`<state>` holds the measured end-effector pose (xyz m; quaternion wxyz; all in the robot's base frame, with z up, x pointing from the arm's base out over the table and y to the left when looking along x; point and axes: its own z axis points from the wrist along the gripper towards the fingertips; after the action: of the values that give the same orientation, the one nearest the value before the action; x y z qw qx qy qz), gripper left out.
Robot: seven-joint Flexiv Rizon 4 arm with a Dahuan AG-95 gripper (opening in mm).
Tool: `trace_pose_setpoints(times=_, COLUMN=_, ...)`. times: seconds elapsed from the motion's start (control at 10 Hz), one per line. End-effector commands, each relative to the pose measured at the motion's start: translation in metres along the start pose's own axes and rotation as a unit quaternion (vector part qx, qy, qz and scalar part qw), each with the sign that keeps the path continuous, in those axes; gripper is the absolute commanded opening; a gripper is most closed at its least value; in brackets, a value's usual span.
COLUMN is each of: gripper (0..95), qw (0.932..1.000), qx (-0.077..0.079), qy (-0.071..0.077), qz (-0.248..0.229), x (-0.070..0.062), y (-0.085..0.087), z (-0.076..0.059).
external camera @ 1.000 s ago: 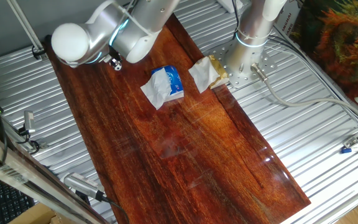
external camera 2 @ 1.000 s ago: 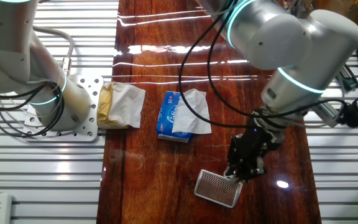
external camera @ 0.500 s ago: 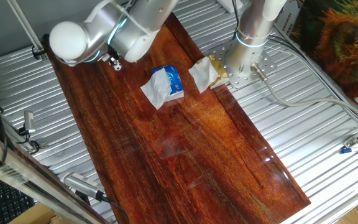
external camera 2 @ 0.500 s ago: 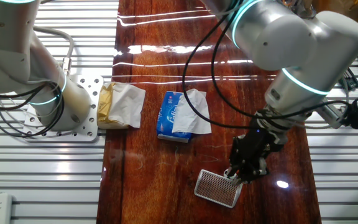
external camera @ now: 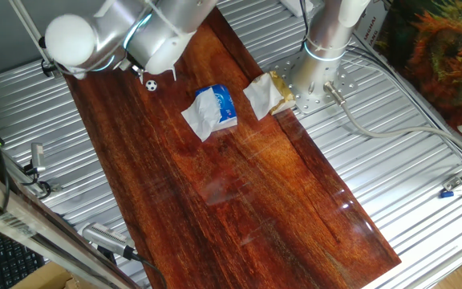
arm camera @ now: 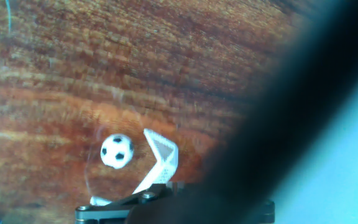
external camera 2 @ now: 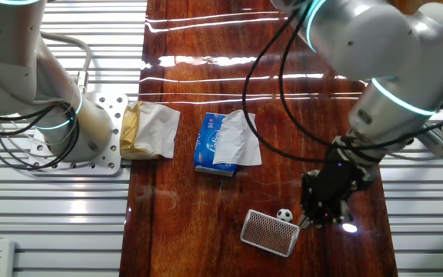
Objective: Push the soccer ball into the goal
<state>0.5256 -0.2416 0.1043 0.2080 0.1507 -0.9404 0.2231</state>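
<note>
The soccer ball [external camera 2: 284, 215] is a tiny white ball with black patches resting on the dark wooden board. It lies against the upper right edge of the goal [external camera 2: 269, 231], a small grey mesh-backed frame. In the hand view the soccer ball [arm camera: 117, 151] sits just left of the goal [arm camera: 160, 158], outside its white frame. My gripper [external camera 2: 312, 221] hangs right of the ball, a short gap away, its dark fingers together and holding nothing. In one fixed view the soccer ball [external camera: 150, 83] shows just below my arm, which hides the goal.
A blue packet with white tissue [external camera 2: 222, 143] lies mid-board, and crumpled white-and-tan paper [external camera 2: 148, 130] lies to its left by the second arm's base [external camera 2: 83, 131]. Ribbed metal table [external camera 2: 52, 208] flanks the wooden board [external camera: 247, 185] on both sides.
My gripper has drawn back to the right, off the ball. The ball, hidden under the fingertips before, now shows beside the goal. The goal has not moved.
</note>
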Motion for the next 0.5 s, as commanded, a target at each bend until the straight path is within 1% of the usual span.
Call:
trace_pose_setpoints(times=0.1, gripper=0.0, qw=0.9998, qx=-0.008, qy=-0.009, qz=-0.014, x=-0.0019, y=-0.0037, z=0.0046)
trace_pose_setpoints(times=0.2, gripper=0.0, qw=0.9995, qx=-0.024, qy=-0.016, qz=-0.014, x=-0.0025, y=-0.0043, z=0.0053)
trace_pose_setpoints(times=0.3, gripper=0.0, qw=0.9992, qx=-0.032, qy=-0.020, qz=-0.015, x=-0.0018, y=-0.0036, z=0.0046)
trace_pose_setpoints(times=0.4, gripper=0.0, qw=0.9985, qx=-0.042, qy=-0.030, qz=-0.017, x=-0.0010, y=-0.0028, z=0.0036)
trace_pose_setpoints(times=0.5, gripper=0.0, qw=0.9960, qx=-0.066, qy=-0.060, qz=-0.014, x=0.0002, y=-0.0018, z=0.0025)
